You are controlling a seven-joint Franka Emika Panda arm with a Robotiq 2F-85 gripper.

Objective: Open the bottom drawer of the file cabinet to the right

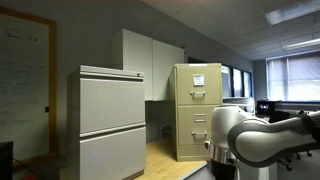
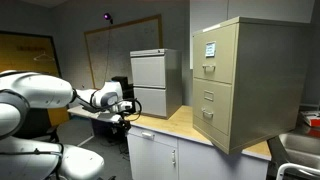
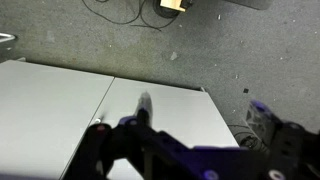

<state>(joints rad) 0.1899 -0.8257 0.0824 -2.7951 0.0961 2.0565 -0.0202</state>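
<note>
The tan file cabinet stands on the wooden counter with a white paper sheet on its top drawer. Its bottom drawer is shut, with a small handle. My gripper is far from the cabinet, out past the counter's end beside the white arm. In the wrist view the gripper points down over white cupboard doors and the floor. Its fingers are spread apart with nothing between them.
A wider grey two-drawer cabinet stands on the same counter. White cupboards are under the counter. Cables and a small box lie on the grey floor. A whiteboard hangs on the wall.
</note>
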